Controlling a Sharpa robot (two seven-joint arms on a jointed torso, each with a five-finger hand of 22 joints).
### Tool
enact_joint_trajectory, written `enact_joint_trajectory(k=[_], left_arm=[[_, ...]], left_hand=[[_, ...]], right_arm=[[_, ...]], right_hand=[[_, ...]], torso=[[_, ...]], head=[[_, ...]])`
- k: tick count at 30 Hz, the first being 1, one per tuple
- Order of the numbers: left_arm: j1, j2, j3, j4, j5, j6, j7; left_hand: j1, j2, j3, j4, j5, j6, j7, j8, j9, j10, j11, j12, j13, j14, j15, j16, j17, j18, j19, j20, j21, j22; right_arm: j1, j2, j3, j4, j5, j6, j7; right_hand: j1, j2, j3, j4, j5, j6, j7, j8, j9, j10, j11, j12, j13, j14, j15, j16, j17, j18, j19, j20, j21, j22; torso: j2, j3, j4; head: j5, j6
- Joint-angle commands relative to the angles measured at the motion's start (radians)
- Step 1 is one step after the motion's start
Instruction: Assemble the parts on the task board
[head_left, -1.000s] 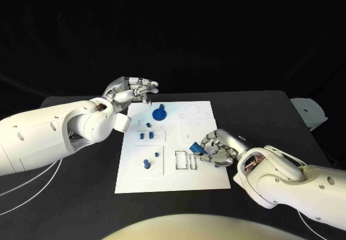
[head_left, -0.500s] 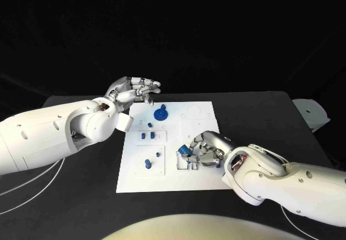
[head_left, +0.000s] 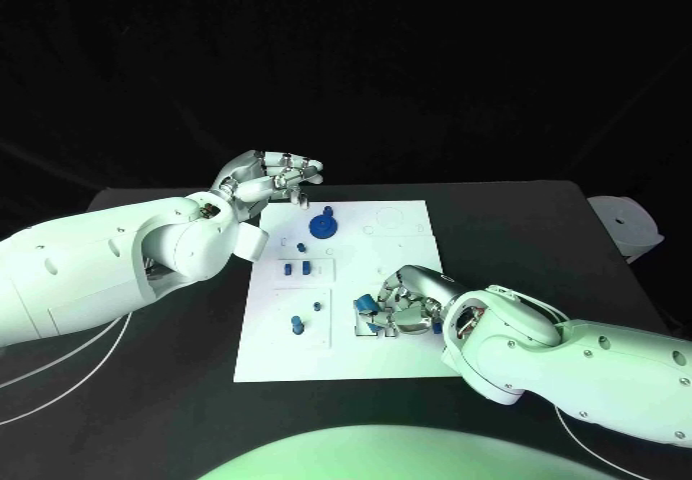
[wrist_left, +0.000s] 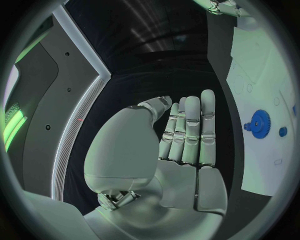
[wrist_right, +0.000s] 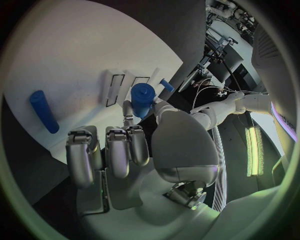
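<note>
The right hand (head_left: 404, 305) has slid toward nine o'clock over the task board (head_left: 411, 360), gripping a blue part (head_left: 369, 300) — it hangs above the rectangular slots (head_left: 372, 322). The left hand (head_left: 267, 180) waits at eleven o'clock, fingers curled on nothing — next comes the drop-in, I think

the task board (head_left: 397, 350) lies mid-table (head_left: 173, 400), gear (head_left: 322, 225) at its far end.

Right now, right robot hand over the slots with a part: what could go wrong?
1. The blue part is only pinched at the fingertips of the right robot hand; it may tilt or slip during insertion.
2. The hand hides the slots from the head view, so misalignment could go unseen.
</note>
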Motion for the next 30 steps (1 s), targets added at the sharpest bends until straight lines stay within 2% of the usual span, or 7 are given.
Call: enact_joint_trajectory(k=[1,9,19,23,25,27,30], left_arm=[[0.000,0.001,0.001,0.002,0.006,0.014,0.006],[0.000,-0.002,0.001,0.004,0.006,0.014,0.005],[0.001,-0.004,0.001,0.005,0.006,0.014,0.005],[0.001,-0.005,0.001,0.005,0.006,0.014,0.004],[0.001,-0.005,0.001,0.005,0.006,0.014,0.004],[0.001,-0.005,0.001,0.005,0.006,0.014,0.004],[0.001,-0.006,0.001,0.005,0.006,0.014,0.003]], left_hand=[[-0.002,0.004,-0.001,0.007,0.003,-0.006,0.003,0.004,-0.001,-0.008,0.002,0.007,0.001,-0.002,0.003,-0.001,-0.001,0.014,0.007,0.003,-0.006,-0.001],[-0.002,0.004,-0.001,0.007,0.003,-0.006,0.003,0.004,-0.001,-0.008,0.002,0.007,0.001,-0.002,0.003,-0.001,-0.001,0.014,0.007,0.003,-0.006,-0.001],[-0.002,0.004,-0.001,0.007,0.003,-0.006,0.003,0.004,-0.001,-0.008,0.002,0.007,0.001,-0.002,0.003,-0.001,-0.001,0.014,0.007,0.003,-0.006,-0.001],[-0.003,0.006,-0.001,0.009,0.004,-0.008,0.002,0.005,-0.001,-0.011,0.002,0.010,0.002,-0.002,0.003,-0.001,-0.002,0.014,0.008,0.003,-0.009,-0.003],[-0.003,0.006,-0.001,0.009,0.004,-0.008,0.002,0.005,-0.001,-0.011,0.002,0.010,0.002,-0.002,0.003,-0.001,-0.002,0.014,0.008,0.003,-0.009,-0.003],[-0.003,0.006,-0.001,0.009,0.004,-0.008,0.002,0.005,-0.001,-0.011,0.002,0.010,0.002,-0.002,0.003,-0.001,-0.002,0.014,0.008,0.003,-0.009,-0.003],[-0.003,0.006,-0.001,0.009,0.004,-0.008,0.002,0.005,-0.001,-0.011,0.002,0.010,0.002,-0.002,0.003,-0.001,-0.002,0.014,0.008,0.003,-0.009,-0.003]], right_arm=[[-0.001,0.004,0.000,-0.003,-0.025,0.049,-0.023],[-0.001,0.010,0.000,-0.010,-0.040,0.065,-0.034],[-0.001,0.021,0.000,-0.020,-0.062,0.069,-0.045],[-0.001,0.025,0.000,-0.023,-0.071,0.066,-0.049],[-0.001,0.027,0.000,-0.025,-0.077,0.062,-0.051],[-0.001,0.029,0.000,-0.026,-0.082,0.055,-0.052],[-0.001,0.030,0.000,-0.025,-0.094,0.039,-0.051]], right_hand=[[-0.025,0.006,-0.009,0.002,-0.004,0.074,-0.065,0.009,0.051,0.046,-0.006,0.009,0.175,0.093,-0.007,0.008,0.217,-0.014,0.104,-0.008,0.004,0.263],[-0.047,0.012,-0.012,0.002,0.002,0.074,-0.066,0.015,0.053,0.049,-0.007,0.013,0.180,0.094,-0.009,0.009,0.220,-0.014,0.104,-0.009,0.004,0.263],[-0.085,0.020,-0.022,0.003,0.004,0.073,-0.068,0.023,0.057,0.051,-0.009,0.014,0.183,0.094,-0.010,0.009,0.221,-0.014,0.104,-0.011,0.004,0.263],[-0.141,0.021,-0.047,0.003,0.000,0.071,-0.069,0.033,0.062,0.051,-0.009,0.012,0.184,0.094,-0.011,0.009,0.220,-0.014,0.104,-0.012,0.004,0.263],[-0.169,0.020,-0.068,0.003,-0.015,0.069,-0.069,0.038,0.064,0.051,-0.010,0.011,0.185,0.094,-0.011,0.008,0.220,-0.014,0.104,-0.012,0.004,0.263],[-0.198,0.028,-0.095,0.004,-0.069,0.066,-0.070,0.044,0.068,0.050,-0.010,0.008,0.185,0.094,-0.012,0.008,0.220,-0.014,0.104,-0.012,0.004,0.263],[-0.226,0.036,-0.131,0.004,-0.116,0.061,-0.068,0.051,0.071,0.048,-0.009,0.002,0.182,0.093,-0.011,0.008,0.218,-0.014,0.104,-0.012,0.004,0.263]], torso=[[0.000,0.0001,0.0017],[-0.001,0.0001,0.0006],[-0.001,0.0002,0.0023],[-0.001,0.0008,0.0015],[-0.001,0.0007,0.0013],[-0.001,0.0008,0.0016],[-0.001,0.0014,0.0027]], head=[[0.001,-0.003],[0.002,-0.005],[0.002,-0.006],[0.002,-0.007],[0.003,-0.006],[0.002,-0.006],[0.001,-0.005]])
